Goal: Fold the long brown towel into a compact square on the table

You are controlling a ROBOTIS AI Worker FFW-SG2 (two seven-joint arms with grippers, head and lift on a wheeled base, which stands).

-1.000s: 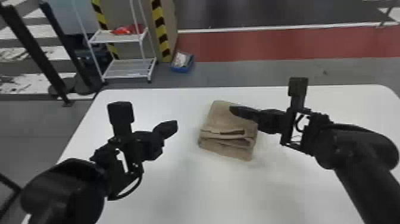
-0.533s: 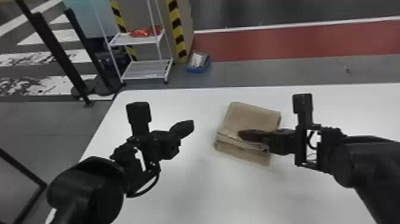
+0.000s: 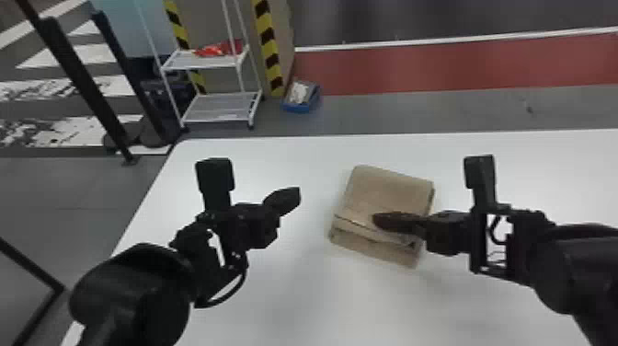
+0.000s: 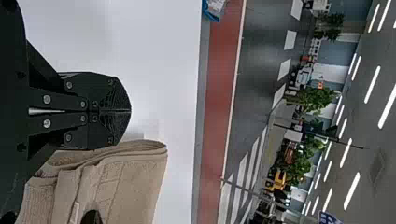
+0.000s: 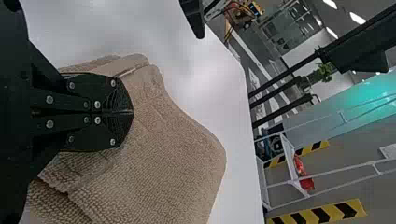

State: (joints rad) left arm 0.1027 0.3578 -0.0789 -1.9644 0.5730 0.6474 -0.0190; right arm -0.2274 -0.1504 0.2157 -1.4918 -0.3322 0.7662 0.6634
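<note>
The brown towel [image 3: 391, 193] lies on the white table as a layered, roughly square bundle, slightly turned, with stacked folds along its near side. Over those folds is my right gripper [image 3: 388, 222], its fingers together. In the right wrist view the gripper [image 5: 132, 112] covers part of the towel [image 5: 173, 158]; whether it presses the cloth I cannot tell. My left gripper [image 3: 287, 200] is shut, apart from the towel on its left side. The left wrist view has this gripper [image 4: 130, 111] beside the towel's layered edge [image 4: 135, 177], holding nothing.
The white table [image 3: 294, 294] extends around the towel, its far edge beyond both grippers. On the floor behind stand a white shelf rack [image 3: 220, 108], a blue bin [image 3: 301, 97] and black posts [image 3: 82, 78].
The right gripper has come from the towel's far right part to its near folds. The head view has swung left, shifting the scene rightward. The left gripper keeps about its distance from the towel.
</note>
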